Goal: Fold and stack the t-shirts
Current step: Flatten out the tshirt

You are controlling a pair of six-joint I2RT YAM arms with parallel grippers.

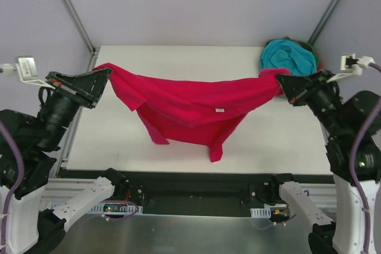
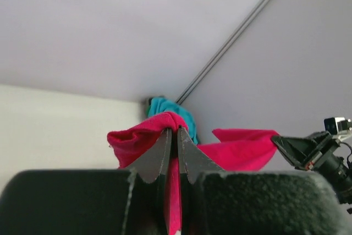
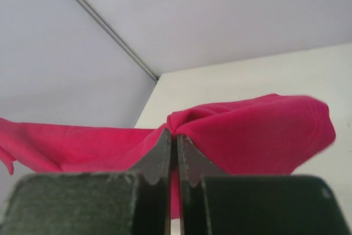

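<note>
The left fingers (image 2: pixel 168 140), hard up against their own lens, are pinched shut on a bunched corner of the red t-shirt (image 1: pixel 190 108). The right fingers (image 3: pixel 168 142) are clamped just as tightly on its opposite corner. From above, the two grips stand raised at either side of the worktop (image 1: pixel 280 138), and the shirt hangs between them as a sagging band. Its long axis runs left to right, straight from one grip to the other. The body droops toward the near edge, where its lowest folds hang in the air above the worktop, and a small white tag (image 1: pixel 219 110) faces up near the middle. Neither arm is nearer, since each holds one end. So the coming move probably needs both to travel together, keeping that line taut while the cloth is laid flat. Farthest back, in the far right corner just behind the right grip, the teal t-shirt (image 1: pixel 289 56) lies crumpled. I cannot tell whether it touches the red cloth.
</note>
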